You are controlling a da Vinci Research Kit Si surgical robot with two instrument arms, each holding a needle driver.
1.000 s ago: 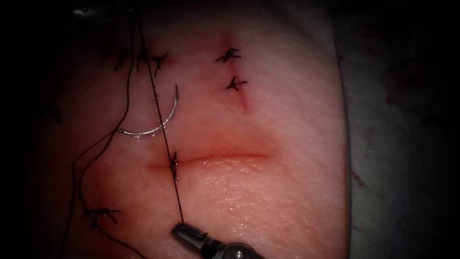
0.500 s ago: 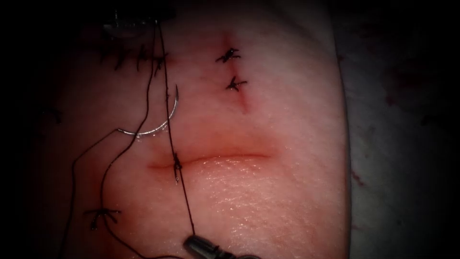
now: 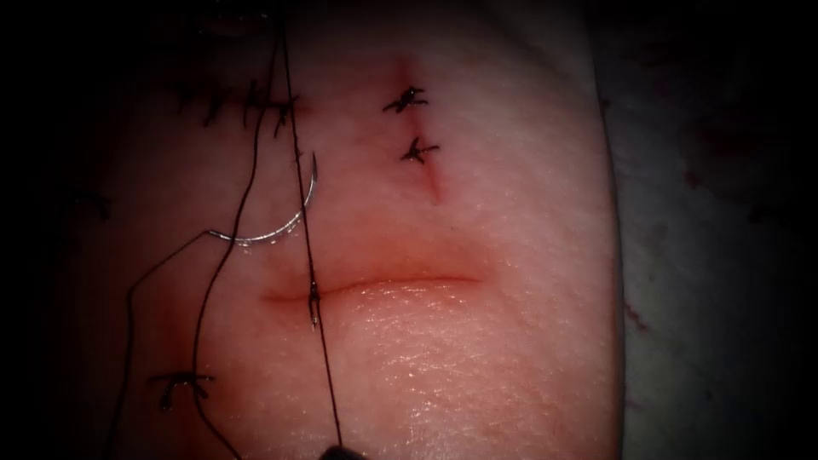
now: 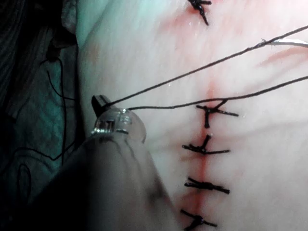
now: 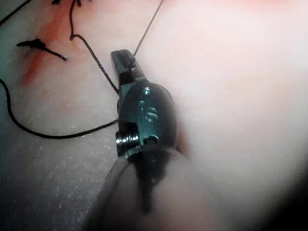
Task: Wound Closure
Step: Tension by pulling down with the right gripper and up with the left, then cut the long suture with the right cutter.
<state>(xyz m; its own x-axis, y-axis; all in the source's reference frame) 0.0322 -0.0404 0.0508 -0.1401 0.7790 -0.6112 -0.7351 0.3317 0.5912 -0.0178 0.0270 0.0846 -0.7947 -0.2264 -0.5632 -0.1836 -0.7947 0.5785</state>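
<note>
Thread (image 3: pixel 317 341) from the knot (image 3: pixel 313 298) at the left end of the cut (image 3: pixel 383 281) runs taut both ways: toward the near edge, where the right tool (image 5: pixel 126 60) grips it, and toward the far edge, where the left tool (image 4: pixel 102 102) holds two strands. Over the last second the right tool has drawn back toward the near edge until just its tip (image 3: pixel 341 452) shows in the endoscope view, and the left tool's shiny end has slipped out past the far edge. The strand through the knot has swung more upright, so the two tools appear to be pulling the throw down by drawing apart.

Both pairs of jaws are clamped on thread; neither touches the needle (image 3: pixel 281 217). It lies free on the tissue (image 3: pixel 477 358), on the far side of the cut, under the taut strand, its point toward the far edge, not in the tissue. Slack thread loops across the left of the tissue.
</note>
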